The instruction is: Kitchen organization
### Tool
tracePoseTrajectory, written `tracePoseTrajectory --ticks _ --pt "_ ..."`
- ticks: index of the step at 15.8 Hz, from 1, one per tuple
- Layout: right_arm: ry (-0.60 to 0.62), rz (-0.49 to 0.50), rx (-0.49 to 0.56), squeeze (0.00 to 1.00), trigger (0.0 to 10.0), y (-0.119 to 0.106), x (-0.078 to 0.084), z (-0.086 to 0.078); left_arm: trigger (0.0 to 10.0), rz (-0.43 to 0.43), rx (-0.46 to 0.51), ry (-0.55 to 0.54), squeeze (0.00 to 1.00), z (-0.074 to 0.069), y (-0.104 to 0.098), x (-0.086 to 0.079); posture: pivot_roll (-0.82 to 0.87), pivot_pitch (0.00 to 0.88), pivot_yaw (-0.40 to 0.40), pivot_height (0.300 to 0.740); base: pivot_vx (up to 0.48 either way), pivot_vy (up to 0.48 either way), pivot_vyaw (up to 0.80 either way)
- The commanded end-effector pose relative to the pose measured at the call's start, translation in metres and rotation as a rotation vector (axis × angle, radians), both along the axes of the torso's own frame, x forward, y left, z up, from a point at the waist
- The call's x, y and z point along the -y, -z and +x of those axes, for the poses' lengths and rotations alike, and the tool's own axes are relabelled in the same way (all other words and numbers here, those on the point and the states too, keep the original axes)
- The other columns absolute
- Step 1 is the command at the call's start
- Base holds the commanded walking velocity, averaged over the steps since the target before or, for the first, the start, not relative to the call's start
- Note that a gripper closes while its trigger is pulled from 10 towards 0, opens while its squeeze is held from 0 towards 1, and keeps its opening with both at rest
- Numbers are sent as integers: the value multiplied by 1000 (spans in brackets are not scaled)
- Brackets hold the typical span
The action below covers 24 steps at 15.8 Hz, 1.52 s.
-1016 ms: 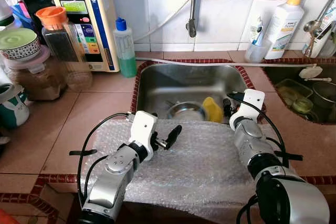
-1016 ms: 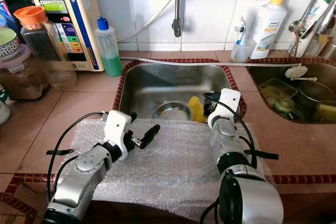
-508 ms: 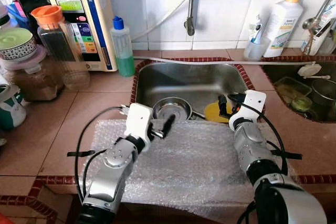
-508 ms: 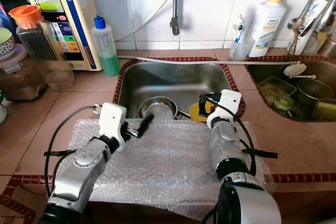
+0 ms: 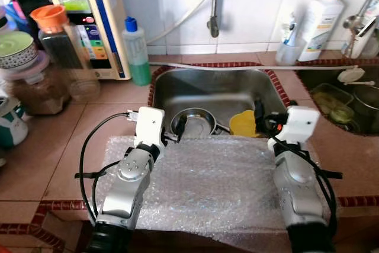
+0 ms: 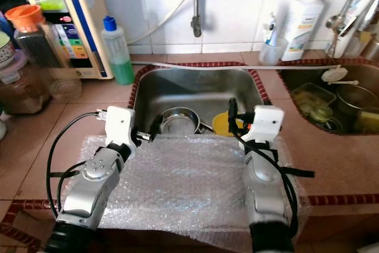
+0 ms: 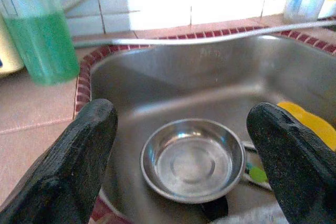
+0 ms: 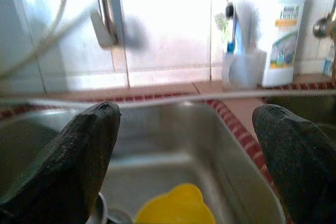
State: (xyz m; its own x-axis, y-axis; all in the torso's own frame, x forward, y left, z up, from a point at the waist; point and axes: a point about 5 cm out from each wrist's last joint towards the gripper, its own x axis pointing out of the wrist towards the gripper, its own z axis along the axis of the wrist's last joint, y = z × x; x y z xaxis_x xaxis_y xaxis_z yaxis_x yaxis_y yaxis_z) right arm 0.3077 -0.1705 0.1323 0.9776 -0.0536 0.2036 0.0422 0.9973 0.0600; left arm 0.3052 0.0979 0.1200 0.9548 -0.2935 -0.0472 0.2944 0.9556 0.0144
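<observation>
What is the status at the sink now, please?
Left pincer open over steel bowl in sink. Right pincer open above yellow cup. Both empty. Bubble wrap covers the front counter.

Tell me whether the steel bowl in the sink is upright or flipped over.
Upright. The left wrist view looks into the steel bowl's hollow, rim up, on the sink floor; it looks empty.

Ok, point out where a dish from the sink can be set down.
Free: bubble wrap between the two arms, and bare counter tile left of the sink. Crowded: jars by the left wall; steel bowl and yellow cup fill the sink's front.
</observation>
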Motion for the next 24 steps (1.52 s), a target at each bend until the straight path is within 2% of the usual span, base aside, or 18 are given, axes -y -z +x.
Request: tracePoseTrajectory --ticks 1,3,4,6,7,8,9,11,13,16,18,20,24 --pt "-21 22 22 1000 10000 -12 -4 -4 10000 -22 37 -27 0 5 -10 -1 -58 10 76 740 0 0 0" --pt "-22 23 38 992 10000 -19 -4 -5 10000 -35 45 -36 0 6 -13 -2 -63 7 78 740 0 0 0" --pt "-31 9 52 0 10000 -33 -4 -8 10000 -48 81 -34 0 6 -23 -5 -66 5 78 740 0 0 0" --pt "-15 25 18 0 10000 -36 -4 -11 10000 -5 114 -123 0 7 -28 -14 -69 1 80 740 0 0 0" --pt "-17 18 12 0 10000 -37 -4 -12 10000 -38 118 -122 0 7 -29 -16 -69 1 80 740 0 0 -763" --pt "-23 26 -13 0 10000 -36 -4 -14 10000 -166 68 -88 0 5 -27 -16 -66 0 79 740 0 0 -769" --pt "-26 28 -19 0 10000 -35 -4 -14 10000 -179 61 -93 0 4 -27 -16 -66 0 79 740 0 0 -769" --pt "-42 11 -43 0 10000 -35 -5 -14 10000 -136 82 -94 0 0 -28 -12 -62 0 75 740 0 0 -769" --pt "-45 9 -46 0 10000 -37 -5 -13 10000 -129 81 -102 0 -2 -27 -11 -54 0 65 740 0 0 -766" --pt "-80 7 -38 0 10000 -41 -10 -12 10000 -121 66 -182 0 -2 -26 -18 -51 0 62 740 0 0 0" --pt "-132 12 -32 0 10000 -44 -18 -13 10000 -63 92 -238 0 -1 -26 -22 -50 0 61 740 0 0 0" --pt "-156 -10 -24 0 10000 -46 -23 -13 10000 -57 90 -223 0 -1 -25 -20 -48 0 60 740 0 0 0" --pt "-166 -3 -27 0 10000 -47 -25 -13 10000 -70 90 -203 0 0 -25 -18 -48 0 61 740 0 0 709"
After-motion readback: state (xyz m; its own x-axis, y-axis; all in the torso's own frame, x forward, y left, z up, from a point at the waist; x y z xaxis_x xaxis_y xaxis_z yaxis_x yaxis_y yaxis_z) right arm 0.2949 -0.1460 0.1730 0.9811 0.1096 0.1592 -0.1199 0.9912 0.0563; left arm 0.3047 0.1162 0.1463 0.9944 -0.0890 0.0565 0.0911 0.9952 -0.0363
